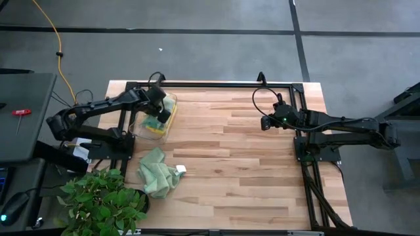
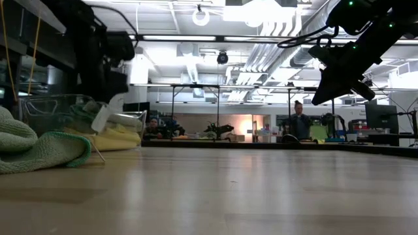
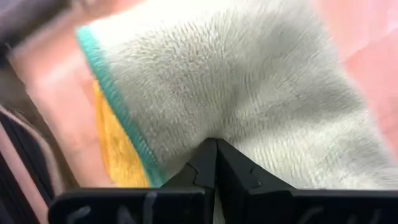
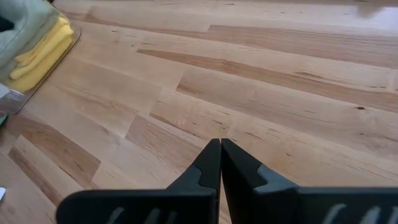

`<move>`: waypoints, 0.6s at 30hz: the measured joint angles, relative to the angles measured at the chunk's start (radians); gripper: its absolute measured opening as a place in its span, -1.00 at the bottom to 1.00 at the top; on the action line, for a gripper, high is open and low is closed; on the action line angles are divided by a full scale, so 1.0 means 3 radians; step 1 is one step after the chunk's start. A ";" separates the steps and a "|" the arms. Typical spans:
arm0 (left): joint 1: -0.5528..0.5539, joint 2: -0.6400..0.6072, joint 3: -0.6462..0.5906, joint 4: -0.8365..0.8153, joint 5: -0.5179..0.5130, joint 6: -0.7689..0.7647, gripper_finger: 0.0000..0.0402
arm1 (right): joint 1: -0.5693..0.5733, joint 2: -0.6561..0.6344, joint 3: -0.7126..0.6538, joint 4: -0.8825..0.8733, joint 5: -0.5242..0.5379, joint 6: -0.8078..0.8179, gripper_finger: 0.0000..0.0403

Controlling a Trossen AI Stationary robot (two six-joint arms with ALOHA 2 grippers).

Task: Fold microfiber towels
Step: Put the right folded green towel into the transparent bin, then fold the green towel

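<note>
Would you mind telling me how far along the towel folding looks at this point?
Done: nothing looks folded; one green towel lies crumpled on the table near the plant. In hand: the left tool, inside the clear bin, is shut on a pale green towel above the yellow towels. The right tool hangs shut and empty over bare wood. Left: every towel still needs folding.

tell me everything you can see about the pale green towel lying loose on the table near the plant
The pale sage green microfiber towel lies crumpled in a loose heap on the light wooden table, unfolded, with soft rumpled folds. Its nap looks fine and fuzzy, and the low view shows a darker teal stitched hem. A small white tag shows at its right edge. It sits beside the leafy green plant, in front of the clear container. Neither gripper touches it.
</note>
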 joint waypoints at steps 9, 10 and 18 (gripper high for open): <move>-0.0001 -0.0334 0.0506 -0.0164 0.0060 0.0154 -0.98 | 0.0000 0.0000 0.0000 0.0000 0.0000 -0.0008 -0.98; -0.0001 -0.0355 0.0561 -0.0170 0.0115 0.0174 -0.97 | 0.0000 -0.0001 0.0000 0.0000 0.0000 -0.0008 -0.98; -0.0431 -0.0413 0.0874 -0.0232 0.0620 0.0208 -0.69 | 0.0000 -0.0001 0.0000 0.0000 0.0000 0.0010 -0.98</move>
